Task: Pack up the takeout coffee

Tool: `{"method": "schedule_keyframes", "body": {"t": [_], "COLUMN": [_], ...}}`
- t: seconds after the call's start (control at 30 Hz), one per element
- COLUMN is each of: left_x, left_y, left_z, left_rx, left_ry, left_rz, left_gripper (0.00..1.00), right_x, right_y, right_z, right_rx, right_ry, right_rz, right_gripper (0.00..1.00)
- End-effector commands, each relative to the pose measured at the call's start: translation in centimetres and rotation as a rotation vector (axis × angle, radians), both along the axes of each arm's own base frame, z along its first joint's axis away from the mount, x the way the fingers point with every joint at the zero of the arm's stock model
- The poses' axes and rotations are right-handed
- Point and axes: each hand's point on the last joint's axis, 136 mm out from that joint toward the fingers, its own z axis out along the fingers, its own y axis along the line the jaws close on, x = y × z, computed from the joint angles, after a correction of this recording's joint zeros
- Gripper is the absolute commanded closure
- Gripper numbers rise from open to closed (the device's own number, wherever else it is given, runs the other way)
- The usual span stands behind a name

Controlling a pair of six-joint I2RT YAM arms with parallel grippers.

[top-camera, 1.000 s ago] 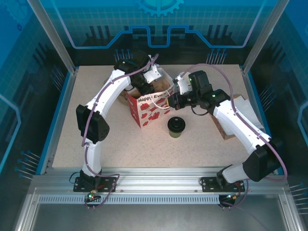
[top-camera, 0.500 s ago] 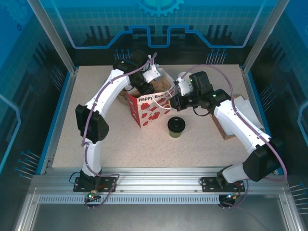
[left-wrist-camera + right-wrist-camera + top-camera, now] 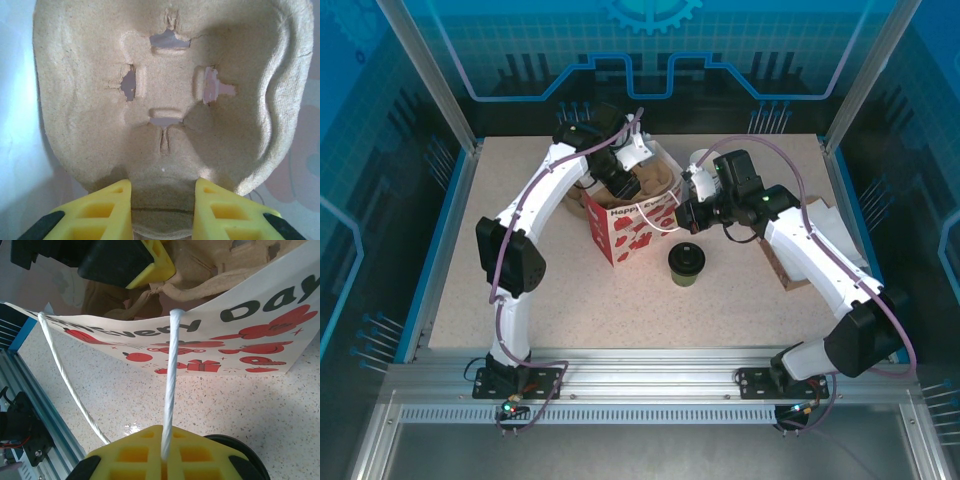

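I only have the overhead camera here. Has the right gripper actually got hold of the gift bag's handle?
Observer: Yes. On the right wrist camera the white cord handle runs straight down into the right gripper, pinched between its yellow fingers.
Operator: What is the left gripper closed on? From above, its wrist hides it.
Observer: Its wrist camera shows the left gripper clamped on the rim of a brown pulp cup carrier.
Operator: Is anything sitting in that carrier?
Observer: No. The well facing the left wrist camera is empty, with its four tabs bare.
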Motion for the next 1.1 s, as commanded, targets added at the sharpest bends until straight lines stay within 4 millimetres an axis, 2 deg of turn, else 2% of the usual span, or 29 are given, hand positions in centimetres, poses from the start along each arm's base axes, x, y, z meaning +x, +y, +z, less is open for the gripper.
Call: {"method": "schedule_keyframes", "body": {"t": [0.0,0.3,0.77,0.93,1.07], "left_x": [-0.3,-0.7,-0.8,-0.7,-0.6], "left_y": [0.5,0.1,-0.1,-0.3,-0.5], "left_z": [-0.1,-2.2,-5.0,-6.1,-7.0], "left_rx": [0.018,0.083,0.133,0.138,0.136], "left_ry": [0.011,0.036,0.073,0.080,0.090], "left_rz": [-0.011,-0.042,-0.045,-0.043,-0.037], "left_gripper": [0.71,0.71,0.70,0.69,0.69], "right_x": [0.2,1.7,2.7,2.6,2.3], "right_y": [0.2,1.5,2.0,1.9,1.7], "right_z": [1.7,3.5,3.5,4.0,4.5], "right_rx": [0.044,0.104,0.110,0.112,0.116], "right_ry": [-0.014,-0.031,-0.026,-0.039,-0.050], "right_rz": [0.003,0.004,0.000,-0.002,-0.003], "right_gripper": [0.90,0.90,0.85,0.78,0.67]}}
